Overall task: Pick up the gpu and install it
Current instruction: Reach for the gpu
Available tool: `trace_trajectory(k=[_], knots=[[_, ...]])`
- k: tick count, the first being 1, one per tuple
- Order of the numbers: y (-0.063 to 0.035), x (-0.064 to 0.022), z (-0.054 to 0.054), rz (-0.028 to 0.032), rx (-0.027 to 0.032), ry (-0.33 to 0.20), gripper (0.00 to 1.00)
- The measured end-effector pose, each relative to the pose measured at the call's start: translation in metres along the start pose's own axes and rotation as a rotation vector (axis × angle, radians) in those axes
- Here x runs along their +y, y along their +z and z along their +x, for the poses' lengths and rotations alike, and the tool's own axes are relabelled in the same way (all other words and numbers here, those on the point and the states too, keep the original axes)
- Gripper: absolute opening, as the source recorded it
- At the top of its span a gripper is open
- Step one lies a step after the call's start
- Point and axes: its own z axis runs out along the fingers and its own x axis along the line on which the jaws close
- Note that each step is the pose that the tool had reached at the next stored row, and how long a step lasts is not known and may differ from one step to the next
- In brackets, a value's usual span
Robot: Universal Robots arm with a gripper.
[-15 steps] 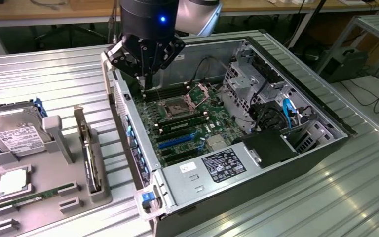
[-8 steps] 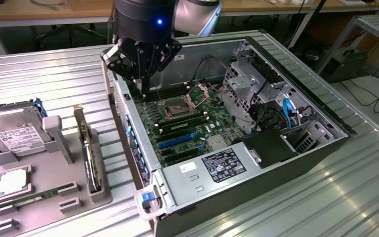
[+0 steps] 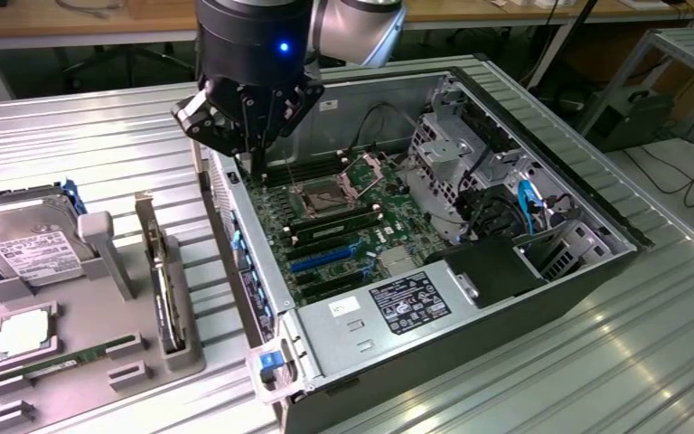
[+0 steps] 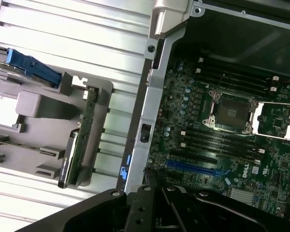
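Observation:
The gpu (image 3: 164, 280) stands on its edge in a slot of the grey holder tray (image 3: 94, 244) at the exterior view's left, a thin dark card with a metal bracket at its far end. The wrist view shows the gpu (image 4: 79, 140) edge-on in the same tray (image 4: 36, 104). My gripper (image 3: 247, 161) hangs over the rear wall of the open computer case (image 3: 245, 262), apart from the card, its fingers drawn together on nothing. The gripper (image 4: 149, 178) sits well above the motherboard (image 4: 203, 130). A blue expansion slot (image 4: 193, 166) lies well below its tip.
The tray also holds a silver hard drive (image 3: 28, 249), a processor chip (image 3: 24, 333) and a green memory stick (image 3: 70, 360). Inside the case are the power supply (image 3: 407, 303), a drive cage (image 3: 455, 154) and blue-tipped cables (image 3: 528, 199). All rests on a slatted metal table (image 3: 636, 344).

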Motion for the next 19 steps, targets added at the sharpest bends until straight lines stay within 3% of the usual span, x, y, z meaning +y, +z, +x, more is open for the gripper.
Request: trace_trajectory(k=[12, 19], knots=[[-0.0007, -0.0097, 0.015, -0.0033, 0.0053, -0.06, 0.11], [0.0017, -0.0082, 0.024, -0.0018, 0.0024, -0.028, 0.11]])
